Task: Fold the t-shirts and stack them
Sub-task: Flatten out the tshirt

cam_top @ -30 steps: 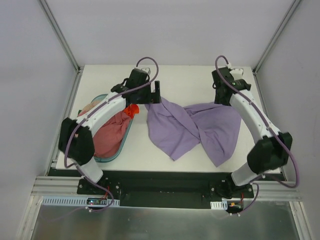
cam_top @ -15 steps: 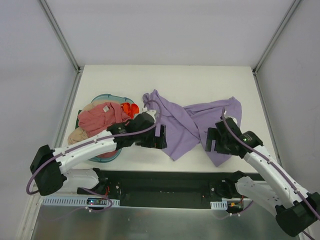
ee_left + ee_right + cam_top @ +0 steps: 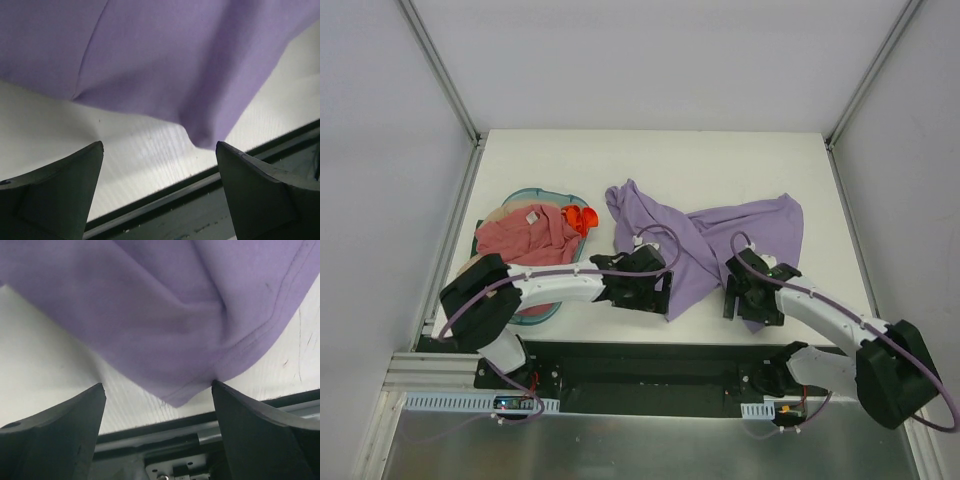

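The lavender-purple t-shirt lies crumpled across the middle of the table. My left gripper is open and low over its near-left corner, with nothing between the jaws. My right gripper is open over its near-right corner, which lies between the open jaws without being gripped. The dusty pink-red t-shirt is bunched on top of the teal basket at the left. The tan-beige t-shirt peeks out under it.
A small orange-red object sits at the basket's right rim. The table's near edge and a black rail run just below both grippers. White walls and metal posts enclose the table.
Both arms swung from the far side down to the shirt's near edge. The lavender shirt was let go at the back and now lies crumpled. Both grippers moved closer to its near corners.
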`<state>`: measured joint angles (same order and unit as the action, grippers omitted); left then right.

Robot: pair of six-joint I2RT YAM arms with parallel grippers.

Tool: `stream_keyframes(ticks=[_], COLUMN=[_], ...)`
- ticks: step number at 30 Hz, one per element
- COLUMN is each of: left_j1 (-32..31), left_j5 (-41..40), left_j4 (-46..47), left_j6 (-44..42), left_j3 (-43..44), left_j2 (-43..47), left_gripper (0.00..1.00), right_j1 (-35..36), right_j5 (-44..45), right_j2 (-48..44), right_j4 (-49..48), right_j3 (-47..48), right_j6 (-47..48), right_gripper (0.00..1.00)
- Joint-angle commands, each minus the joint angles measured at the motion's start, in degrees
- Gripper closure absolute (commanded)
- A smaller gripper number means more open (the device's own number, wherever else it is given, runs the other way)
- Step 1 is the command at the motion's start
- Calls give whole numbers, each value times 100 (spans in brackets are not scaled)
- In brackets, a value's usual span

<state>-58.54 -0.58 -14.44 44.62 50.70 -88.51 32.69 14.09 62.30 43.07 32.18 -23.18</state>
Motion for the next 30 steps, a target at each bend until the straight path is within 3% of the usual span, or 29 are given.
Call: stream_keyframes(ticks=[1,4,6,8,11,14,15,16,21,25,30], left_j1=[-26,-34,-26,-26,-17,-8,-8,-17,-8,-17,-8], left_j5=[-57,295,374,331,278,208,216,234,-64,-827,-1830], left_j4=[310,345,345,328,266,161,143,143,12,-330,-893], left_j6=[205,257,389,407,232,161,161,135,161,371,521], left_j3=[510,818,898,872,854,740,679,600,160,-401,-886], left_j2=[-639,-1149,-1449,-1555,-1555,-1372,-1292,-1187,-441,1042,2617], left_gripper=[10,19,23,30,54,93,100,100,100,100,100], right_j1=[36,18,18,27,18,18,18,18,18,1,36], right_j5=[454,359,183,86,156,-54,-107,-90,85,253,-89], right_j2=[562,870,1020,986,714,337,187,-14,-648,-1027,-1246], right_j4=[-448,-738,-643,-449,-160,104,175,245,1000,1099,897], right_j3=[-45,-107,15,287,735,1245,1386,1491,1985,1398,589], right_j6=[-292,-266,-152,-21,103,77,59,42,244,226,42], right_gripper=[15,31,52,66,78,89,96,100,94,78,69])
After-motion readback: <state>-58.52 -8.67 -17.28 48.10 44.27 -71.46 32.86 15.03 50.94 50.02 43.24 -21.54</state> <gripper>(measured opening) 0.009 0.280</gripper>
